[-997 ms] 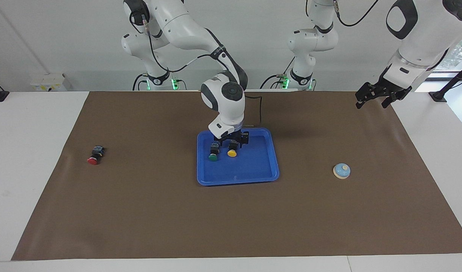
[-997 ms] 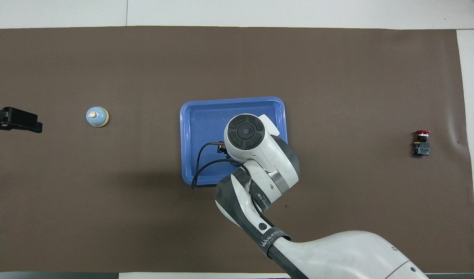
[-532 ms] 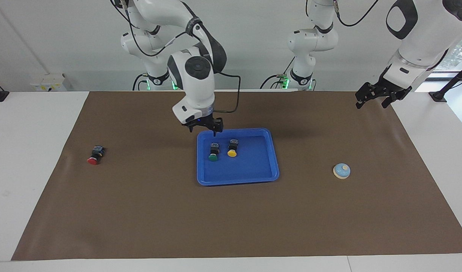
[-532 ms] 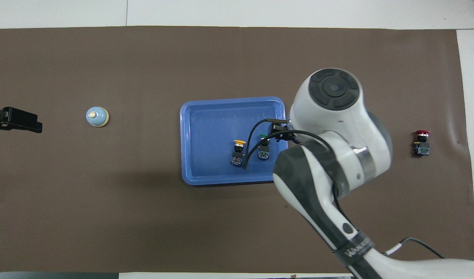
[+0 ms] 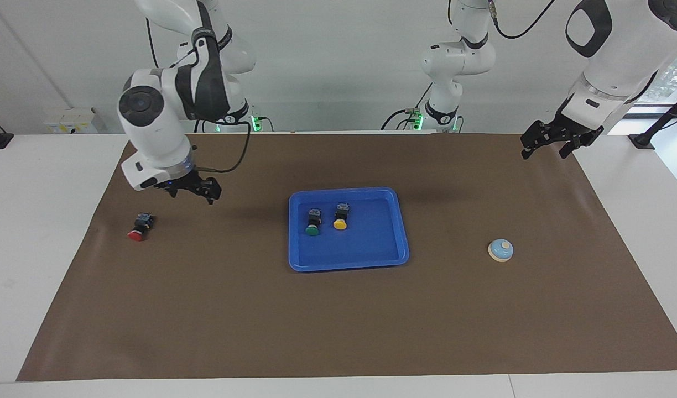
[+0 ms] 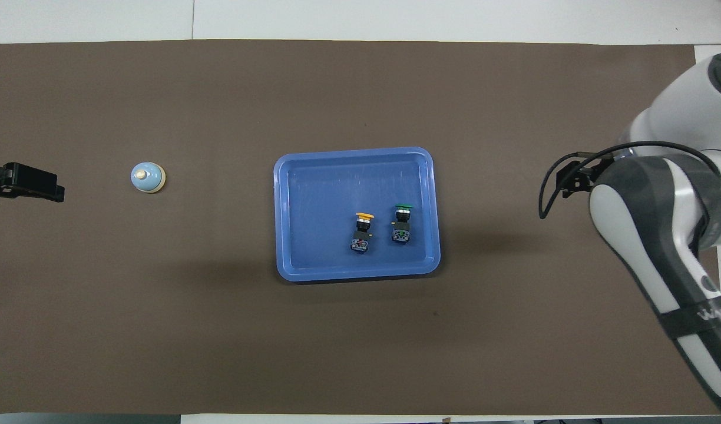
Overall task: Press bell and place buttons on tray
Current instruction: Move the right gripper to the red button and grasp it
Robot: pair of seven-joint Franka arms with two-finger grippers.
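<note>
The blue tray [image 5: 371, 243] lies mid-table, also in the overhead view [image 6: 325, 200]. The green button [image 5: 312, 223] and the yellow button [image 5: 340, 217] lie in it side by side, both also in the overhead view: green [image 6: 402, 222], yellow [image 6: 362, 231]. The red button [image 5: 139, 226] lies on the mat at the right arm's end; the right arm hides it in the overhead view. My right gripper [image 5: 192, 192] is open and empty, in the air over the mat between tray and red button. The bell [image 5: 500, 250] [image 6: 147, 177] stands at the left arm's end. My left gripper [image 5: 560, 145] [image 6: 22, 182] waits open, raised.
A brown mat [image 5: 338, 320] covers most of the white table [image 5: 40, 221]. The left arm's base [image 5: 443, 110] stands at the robots' edge. A white box [image 5: 67, 119] sits off the mat near the right arm's base.
My right gripper has let go of the yellow button in the tray, risen, and swung away toward the red button. The left arm has not moved.
</note>
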